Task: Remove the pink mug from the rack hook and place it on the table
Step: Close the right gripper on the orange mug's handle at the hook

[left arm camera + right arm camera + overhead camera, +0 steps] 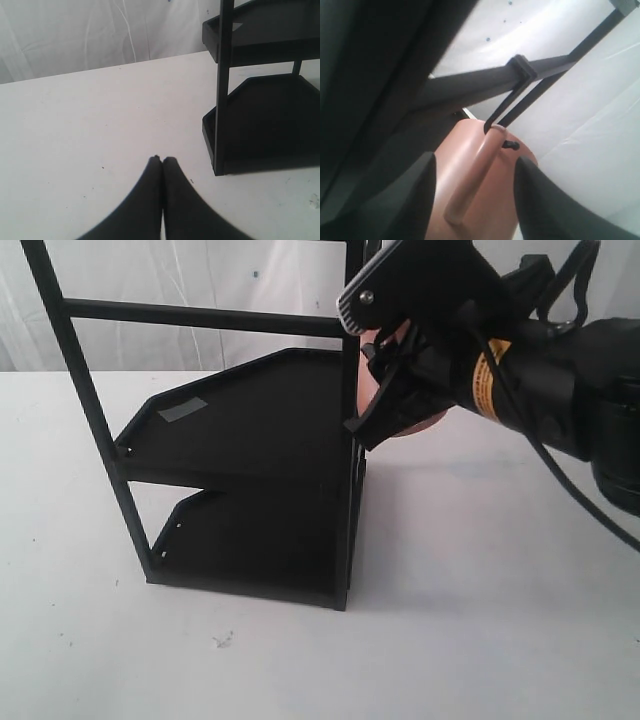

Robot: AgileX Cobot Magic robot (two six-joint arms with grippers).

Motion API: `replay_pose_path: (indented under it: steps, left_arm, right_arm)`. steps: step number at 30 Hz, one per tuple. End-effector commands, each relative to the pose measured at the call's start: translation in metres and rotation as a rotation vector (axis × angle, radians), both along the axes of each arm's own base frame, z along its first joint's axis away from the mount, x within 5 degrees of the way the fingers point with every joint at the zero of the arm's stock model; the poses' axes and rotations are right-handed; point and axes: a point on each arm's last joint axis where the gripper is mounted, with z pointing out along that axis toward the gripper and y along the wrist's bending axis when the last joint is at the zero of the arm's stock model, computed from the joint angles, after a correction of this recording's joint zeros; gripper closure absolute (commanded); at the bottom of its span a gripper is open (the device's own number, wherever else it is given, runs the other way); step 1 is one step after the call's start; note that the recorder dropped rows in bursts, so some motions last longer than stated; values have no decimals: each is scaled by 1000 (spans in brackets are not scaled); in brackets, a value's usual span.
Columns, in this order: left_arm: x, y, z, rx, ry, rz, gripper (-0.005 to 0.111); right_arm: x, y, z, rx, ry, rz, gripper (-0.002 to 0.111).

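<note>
We find the pink mug (pixel 465 147) hanging on the rack hook (pixel 502 107), its handle (pixel 470 190) running lengthwise between the spread jaws of the right pincer (pixel 475 162), ungripped. The left pincer (pixel 161 160) is closed over the bench (pixel 75 125), well apart.

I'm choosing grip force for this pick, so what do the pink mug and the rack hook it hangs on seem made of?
The pink mug looks like glazed ceramic, possibly hard plastic: smooth salmon surface with a soft sheen along the handle. The rack hook looks like thin bent metal wire, matte black: slim, even and sharply angled.
</note>
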Motion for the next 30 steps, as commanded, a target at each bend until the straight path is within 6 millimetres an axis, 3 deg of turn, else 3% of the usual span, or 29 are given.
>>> replay_pose_path:
  steps: [1,30]
  left_arm:
    - [0,0,-1,-5,2,3,107]
    - [0,0,-1,-5,2,3,107]
  right_arm:
    - [6,3,-4,-17,7,-5,62]
    - [20,-2,-7,-21,13,-62,62]
